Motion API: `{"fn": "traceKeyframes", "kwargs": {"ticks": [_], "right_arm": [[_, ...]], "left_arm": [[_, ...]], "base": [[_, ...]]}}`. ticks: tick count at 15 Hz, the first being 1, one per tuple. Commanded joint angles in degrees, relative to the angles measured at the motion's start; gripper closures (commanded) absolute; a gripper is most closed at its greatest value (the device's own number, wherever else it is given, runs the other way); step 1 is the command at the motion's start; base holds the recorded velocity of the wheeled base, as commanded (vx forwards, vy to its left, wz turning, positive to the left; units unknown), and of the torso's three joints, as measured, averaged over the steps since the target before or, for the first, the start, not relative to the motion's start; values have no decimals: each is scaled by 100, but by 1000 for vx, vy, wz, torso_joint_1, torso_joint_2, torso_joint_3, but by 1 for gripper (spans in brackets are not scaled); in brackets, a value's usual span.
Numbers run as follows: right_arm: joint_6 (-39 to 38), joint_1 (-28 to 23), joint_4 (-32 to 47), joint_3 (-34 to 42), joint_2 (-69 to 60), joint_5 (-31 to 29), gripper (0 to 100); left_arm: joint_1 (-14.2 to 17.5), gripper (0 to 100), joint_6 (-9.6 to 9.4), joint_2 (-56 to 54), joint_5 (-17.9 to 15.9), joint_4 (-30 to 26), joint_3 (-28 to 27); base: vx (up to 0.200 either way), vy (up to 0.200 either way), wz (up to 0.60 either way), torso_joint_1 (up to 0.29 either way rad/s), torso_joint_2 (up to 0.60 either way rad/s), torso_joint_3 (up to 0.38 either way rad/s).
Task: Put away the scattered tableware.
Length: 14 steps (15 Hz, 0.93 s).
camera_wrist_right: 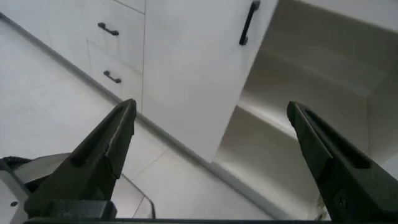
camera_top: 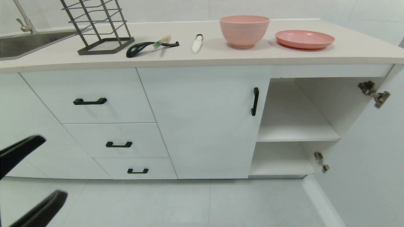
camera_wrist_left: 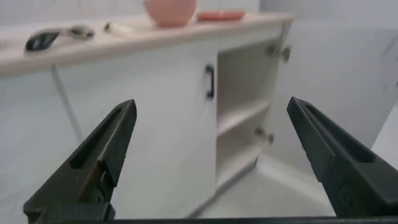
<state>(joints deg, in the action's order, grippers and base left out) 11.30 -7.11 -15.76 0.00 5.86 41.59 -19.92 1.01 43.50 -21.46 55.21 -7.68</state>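
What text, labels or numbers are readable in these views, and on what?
No readable text in any view.
Small dark mark on the inner wall of the sink: too small to read.
Pink bowl, pink plate, black spoon, closed cabinet door: no print visible.

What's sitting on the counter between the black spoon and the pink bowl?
A small white utensil lies between the black spoon and the pink bowl, touching neither, as the head view shows.
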Motion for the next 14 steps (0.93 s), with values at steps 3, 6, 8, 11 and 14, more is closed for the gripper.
{"fn": "traceKeyframes", "kwargs": {"ticks": [3,6,8,11,14], "right_arm": [[-49,-1,636,0,-15,-600,0],[-93,-36,1313,0,-6,-2867,0],[-418,-89,1321,0,-6,-3210,0],[-699,-124,1611,-9,-6,-4072,0],[-831,-115,1576,-9,-6,-4239,0]], "left_arm": [[1509,0,-400,-3761,19,-5257,-278],[2018,0,-1446,-4350,871,-6567,153],[2018,0,-1217,-4350,2488,-6418,188],[2018,0,-356,-4350,2840,-6259,293],[2018,0,-391,-4350,2664,-5152,654]], "base": [[0,0,0,0,0,0],[0,0,0,0,0,0],[0,0,0,0,0,0],[0,0,0,0,0,0],[0,0,0,0,0,0]]}}
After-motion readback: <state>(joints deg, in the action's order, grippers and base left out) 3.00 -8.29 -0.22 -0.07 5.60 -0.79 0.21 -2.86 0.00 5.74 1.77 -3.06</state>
